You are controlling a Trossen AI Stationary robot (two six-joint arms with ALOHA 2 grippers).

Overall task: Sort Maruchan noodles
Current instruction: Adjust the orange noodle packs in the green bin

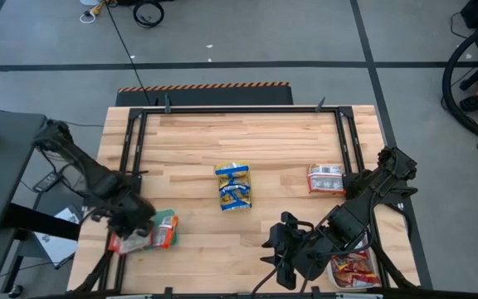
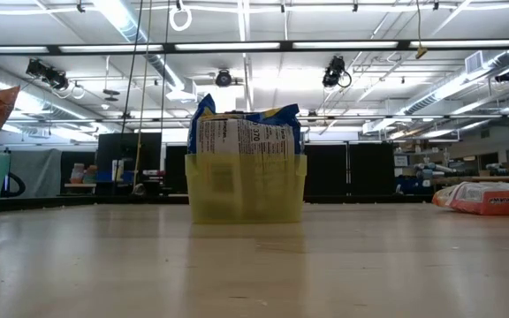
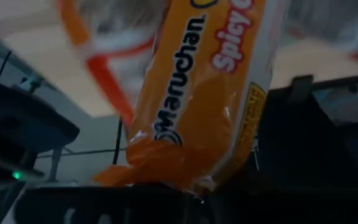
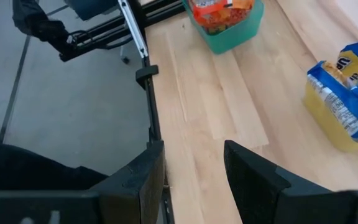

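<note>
Most packets already sit sorted in trays, while the left claw (image 1: 131, 226) grips an orange packet (image 3: 197, 93) beside the green tray (image 1: 166, 231); the right claw (image 4: 191, 171) hangs released.

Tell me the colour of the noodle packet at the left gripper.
Orange with white lettering; the packet shows best in the left wrist view.

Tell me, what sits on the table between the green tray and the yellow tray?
Nothing: in the high view, bare wood separates the green tray from the yellow tray.
</note>
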